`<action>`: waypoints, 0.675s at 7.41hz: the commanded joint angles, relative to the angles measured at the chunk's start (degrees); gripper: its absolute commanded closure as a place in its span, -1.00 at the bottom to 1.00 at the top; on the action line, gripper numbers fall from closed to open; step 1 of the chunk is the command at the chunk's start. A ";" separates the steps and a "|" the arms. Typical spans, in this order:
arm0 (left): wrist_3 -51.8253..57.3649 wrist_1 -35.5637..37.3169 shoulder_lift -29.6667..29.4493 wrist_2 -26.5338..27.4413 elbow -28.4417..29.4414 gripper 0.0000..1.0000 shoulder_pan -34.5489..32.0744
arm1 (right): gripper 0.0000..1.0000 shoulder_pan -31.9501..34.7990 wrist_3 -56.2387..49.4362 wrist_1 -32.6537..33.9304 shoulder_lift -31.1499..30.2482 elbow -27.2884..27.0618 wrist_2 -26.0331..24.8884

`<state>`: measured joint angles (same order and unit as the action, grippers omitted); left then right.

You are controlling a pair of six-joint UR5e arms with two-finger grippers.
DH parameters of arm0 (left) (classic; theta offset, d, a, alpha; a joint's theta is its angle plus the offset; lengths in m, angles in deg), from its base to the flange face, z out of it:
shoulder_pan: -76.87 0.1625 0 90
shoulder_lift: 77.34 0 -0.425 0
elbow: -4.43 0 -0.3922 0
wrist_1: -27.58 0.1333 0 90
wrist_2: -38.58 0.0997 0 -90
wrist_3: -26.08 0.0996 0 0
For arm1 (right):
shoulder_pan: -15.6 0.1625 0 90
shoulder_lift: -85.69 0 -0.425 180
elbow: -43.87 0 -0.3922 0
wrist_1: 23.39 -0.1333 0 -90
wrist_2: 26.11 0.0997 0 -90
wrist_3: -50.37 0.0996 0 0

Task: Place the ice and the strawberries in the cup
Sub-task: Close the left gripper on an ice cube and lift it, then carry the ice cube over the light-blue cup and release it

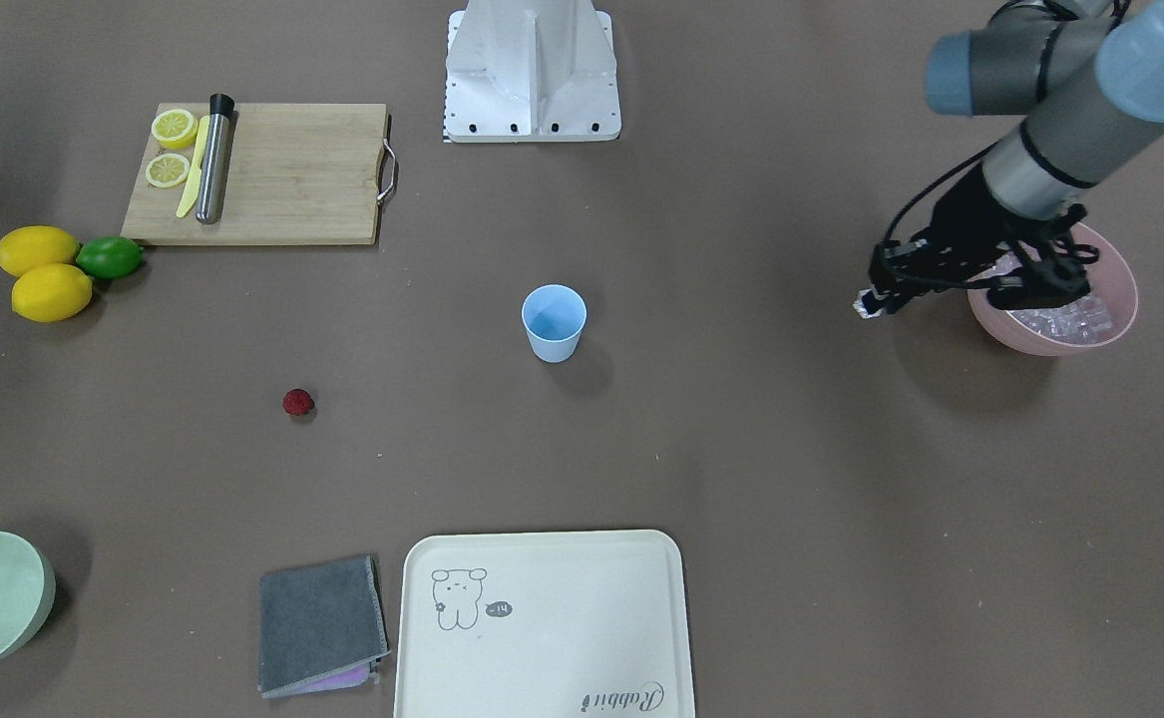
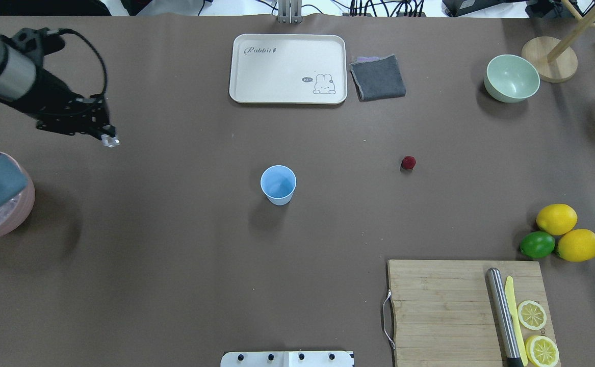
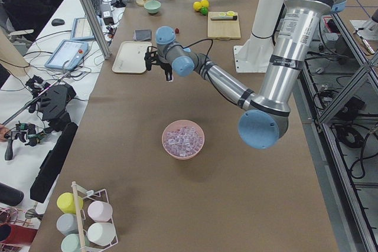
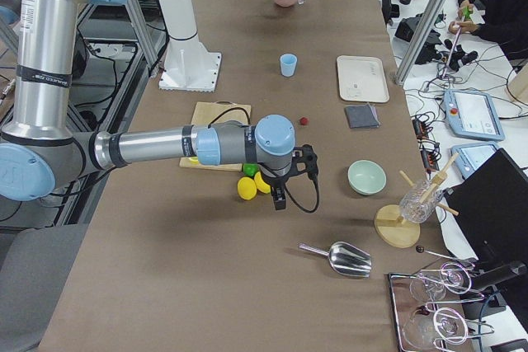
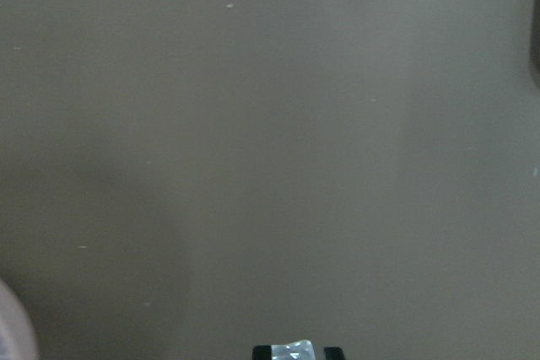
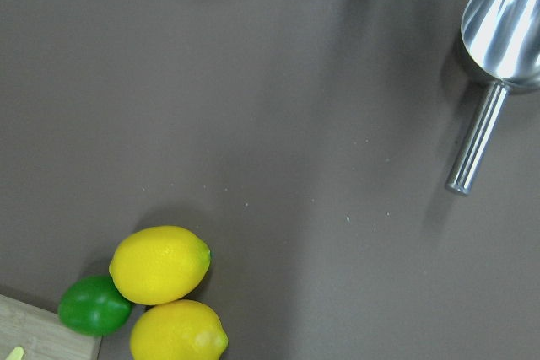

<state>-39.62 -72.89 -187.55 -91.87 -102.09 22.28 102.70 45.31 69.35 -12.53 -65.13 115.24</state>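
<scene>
While my left claw [image 2: 105, 137] pinches one ice cube [image 2: 110, 141] at its tips, I judge the cube hard, light and slick, so a square grip across flat faces suits it best. It hangs over bare table [image 2: 175, 153], near the pink bowl [image 1: 1130, 299], with the cup [image 2: 278, 183] well apart toward the middle and the strawberry [image 2: 408, 162] beyond. My right claw [image 4: 279, 199] is open.
</scene>
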 commanded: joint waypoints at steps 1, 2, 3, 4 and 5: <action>-7.48 7.90 -10.78 6.24 0.69 1.00 8.40 | -1.00 -4.11 6.88 0.07 5.83 0.02 -0.19; -11.95 8.01 -15.95 8.96 3.65 1.00 11.41 | -1.00 -6.31 10.73 0.07 8.02 -0.07 -0.28; -14.08 8.01 -18.87 10.38 4.99 1.00 14.22 | -1.00 -7.90 11.03 -0.02 8.83 0.10 -0.28; -15.32 7.83 -20.20 12.92 6.30 1.00 16.25 | -1.00 -8.35 11.12 -0.02 9.45 -0.07 -0.20; -15.42 7.31 -21.70 14.86 8.41 1.00 18.36 | -1.00 -9.48 11.12 -0.11 9.89 -0.51 -0.11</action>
<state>-54.09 -65.18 -207.09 -79.61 -95.96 37.89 94.54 56.16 69.32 -3.40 -65.27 115.04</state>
